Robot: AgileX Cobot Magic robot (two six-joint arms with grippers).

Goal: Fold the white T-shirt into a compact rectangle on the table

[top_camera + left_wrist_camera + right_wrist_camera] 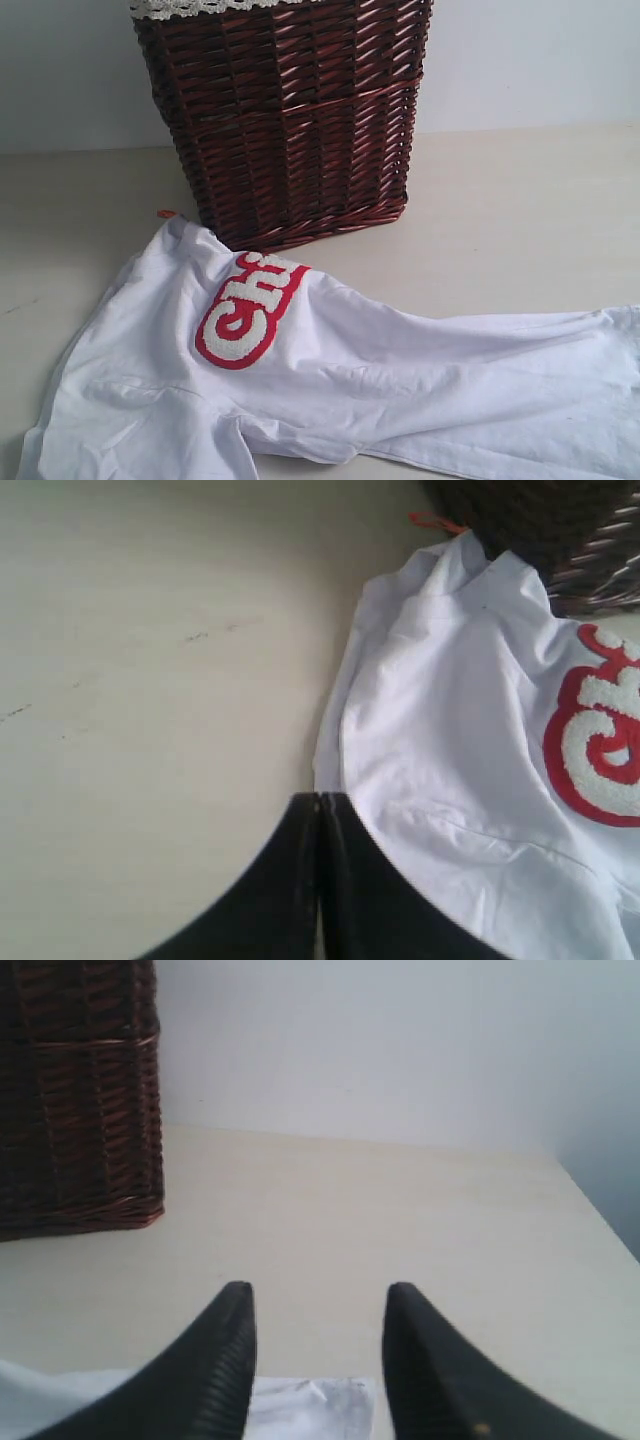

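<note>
Above the white T-shirt (400, 370), lying at the basket's (290, 120) six o'clock, the left gripper (320, 810) holds its empty fingers together; the right gripper (315, 1295) stands spread.

Dark red-brown wicker basket (285, 120), tall and upright, set toward the back, a little left of centre in the exterior view. Pale lace trim (190, 8) along the top rim. Raised woven band around the middle. Inside hidden. Plain pale wall (530, 60) behind.
</note>
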